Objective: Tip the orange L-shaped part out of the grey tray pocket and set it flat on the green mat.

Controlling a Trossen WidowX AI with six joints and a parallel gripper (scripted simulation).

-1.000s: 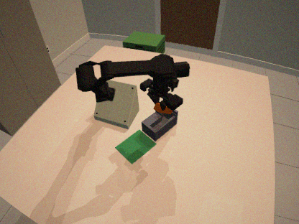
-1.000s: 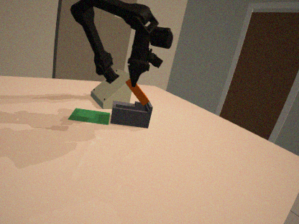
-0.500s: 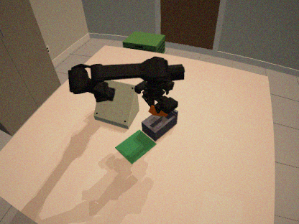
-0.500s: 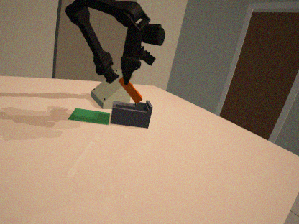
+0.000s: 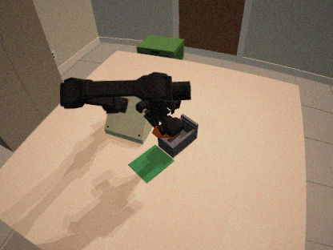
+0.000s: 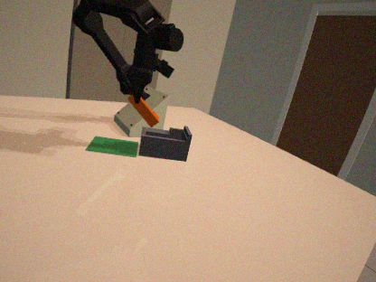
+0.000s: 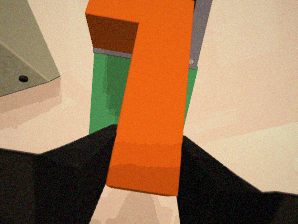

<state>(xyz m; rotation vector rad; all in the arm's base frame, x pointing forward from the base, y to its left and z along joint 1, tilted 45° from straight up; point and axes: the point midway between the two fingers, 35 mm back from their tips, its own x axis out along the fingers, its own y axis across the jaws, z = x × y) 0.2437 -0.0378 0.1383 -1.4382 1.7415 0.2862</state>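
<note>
The orange L-shaped part (image 5: 159,134) (image 6: 146,111) (image 7: 155,90) is in the air, tilted, with its L-shaped end lower and above the tray's mat-side edge. My gripper (image 6: 136,98) (image 7: 147,138) is shut on its raised straight end, one finger on each side in the wrist view. The grey tray (image 5: 174,149) (image 6: 164,149) (image 7: 201,30) stands below the part. The green mat (image 5: 140,164) (image 6: 113,147) (image 7: 100,95) lies on the table beside the tray; the wrist view shows it partly behind the part. In the top view the arm hides the fingertips.
A pale grey-green block with a sloped top (image 5: 126,124) (image 6: 128,119) (image 7: 25,65) stands near the tray and mat, behind the part in the exterior view. A green box (image 5: 160,45) stands beyond the table's far edge.
</note>
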